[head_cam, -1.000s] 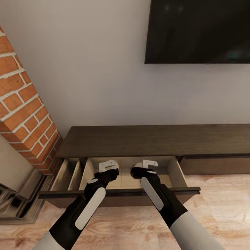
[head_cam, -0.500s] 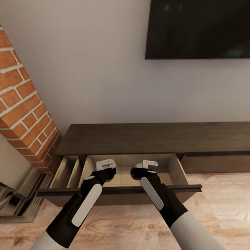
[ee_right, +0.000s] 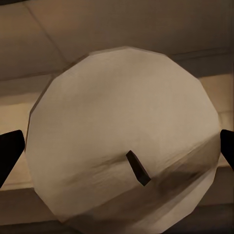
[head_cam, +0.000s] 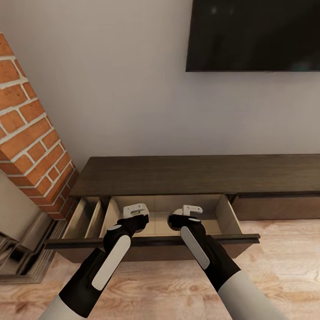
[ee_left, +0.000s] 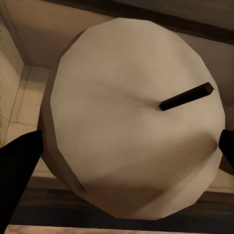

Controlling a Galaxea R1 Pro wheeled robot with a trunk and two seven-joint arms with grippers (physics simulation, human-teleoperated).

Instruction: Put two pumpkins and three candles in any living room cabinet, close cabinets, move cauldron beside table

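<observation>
The cabinet is a long, low dark-brown unit against the wall, with one wide drawer pulled out to show its pale beige inside. Both of my grippers hang over that drawer. The left gripper is shut on a tan candle with a dark wick, and its black fingertips press against the candle's sides. The right gripper is shut on another tan candle, with a fingertip at each side. The pumpkins, the cauldron and the table are out of view.
A brick fireplace stands close on the left, with its hearth beside the drawer's left end. A dark TV hangs on the wall above the cabinet. The drawer front juts out over the wooden floor. A closed drawer front lies to the right.
The whole picture has shifted a little, so the camera has moved. My left forearm has swung slightly to the left. Both grippers still hold their candles over the open drawer.
</observation>
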